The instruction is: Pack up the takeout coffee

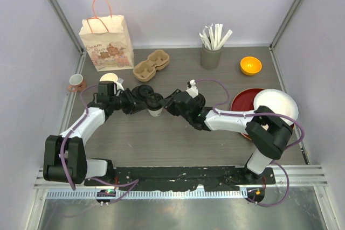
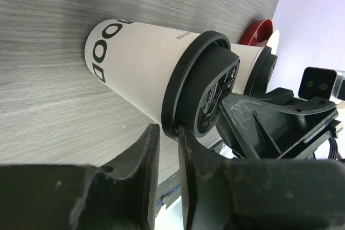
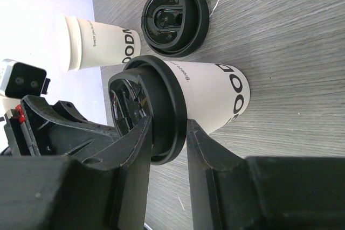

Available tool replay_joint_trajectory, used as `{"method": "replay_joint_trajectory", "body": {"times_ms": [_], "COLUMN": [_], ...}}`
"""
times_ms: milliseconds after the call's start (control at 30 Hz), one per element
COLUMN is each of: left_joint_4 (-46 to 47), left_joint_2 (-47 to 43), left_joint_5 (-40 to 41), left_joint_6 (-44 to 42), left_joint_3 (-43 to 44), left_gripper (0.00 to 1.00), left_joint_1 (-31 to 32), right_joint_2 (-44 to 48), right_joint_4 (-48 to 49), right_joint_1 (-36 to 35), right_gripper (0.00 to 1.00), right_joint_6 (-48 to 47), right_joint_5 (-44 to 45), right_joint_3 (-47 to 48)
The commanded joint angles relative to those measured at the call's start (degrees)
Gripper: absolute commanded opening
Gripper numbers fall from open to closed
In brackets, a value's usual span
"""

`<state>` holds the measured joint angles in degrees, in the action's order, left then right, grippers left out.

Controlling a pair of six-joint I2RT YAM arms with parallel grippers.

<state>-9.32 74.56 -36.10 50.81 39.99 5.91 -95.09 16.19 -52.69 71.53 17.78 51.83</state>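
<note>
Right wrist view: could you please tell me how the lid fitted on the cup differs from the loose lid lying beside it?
The fitted lid caps the cup; the loose lid lies flat on the table. The fitted lid sits between the right tool's fingers; the loose lid is untouched. The fitted lid shows mostly its rim, the loose lid its whole round face. Both are round and black.
</note>
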Motion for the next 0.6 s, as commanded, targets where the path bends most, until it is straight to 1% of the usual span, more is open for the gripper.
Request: {"method": "replay_joint_trajectory", "body": {"times_ms": [0, 100, 200, 233, 333, 367, 433, 467, 533, 567], "left_joint_4": [-7.2, -8.8, -8.8, -8.8, -8.7, -8.8, -9.0, -9.0, -9.3, -9.6], "left_joint_2": [-0.2, 0.0, 0.1, 0.2, 0.3, 0.4, 0.5, 0.6, 0.8, 0.8], "left_joint_5": [-1.6, -1.4, -1.4, -1.4, -0.9, -0.8, -0.9, -0.9, -1.3, -1.4], "left_joint_6": [-2.4, -2.8, -2.5, -2.4, -2.6, -2.8, -3.3, -3.6, -4.4, -4.6], "left_joint_3": [4.5, 6.1, 7.3, 7.6, 8.5, 8.8, 9.8, 10.1, 11.5, 12.0], "left_gripper": [0.24, 0.27, 0.33, 0.36, 0.39, 0.39, 0.39, 0.40, 0.40, 0.40], "left_joint_1": [0.0, -0.5, -1.2, -1.3, -2.0, -2.0, -2.0, -2.2, -2.1, -2.1], "right_joint_2": [2.3, 3.4, 4.2, 4.5, 4.7, 4.6, 3.9, 3.7, 3.7, 3.8], "right_joint_4": [-4.3, -5.3, -6.0, -6.2, -6.1, -6.3, -6.4, -6.6, -6.8, -7.0], "right_joint_1": [0.0, 0.1, 0.3, 0.2, 0.7, 0.7, 1.1, 1.1, 1.4, 1.4], "right_gripper": [0.27, 0.29, 0.32, 0.33, 0.38, 0.42, 0.47, 0.52, 0.58, 0.64], "right_joint_6": [-2.2, -3.2, -3.8, -4.0, -4.9, -5.0, -6.0, -6.5, -7.3, -7.5], "right_joint_5": [-0.5, 0.0, -0.2, 0.1, 0.2, -0.2, -1.3, -2.2, -2.9, -2.9], "right_joint_3": [-0.7, -0.4, -0.5, -0.5, -0.3, 0.0, 0.6, 1.2, 1.7, 2.1]}}
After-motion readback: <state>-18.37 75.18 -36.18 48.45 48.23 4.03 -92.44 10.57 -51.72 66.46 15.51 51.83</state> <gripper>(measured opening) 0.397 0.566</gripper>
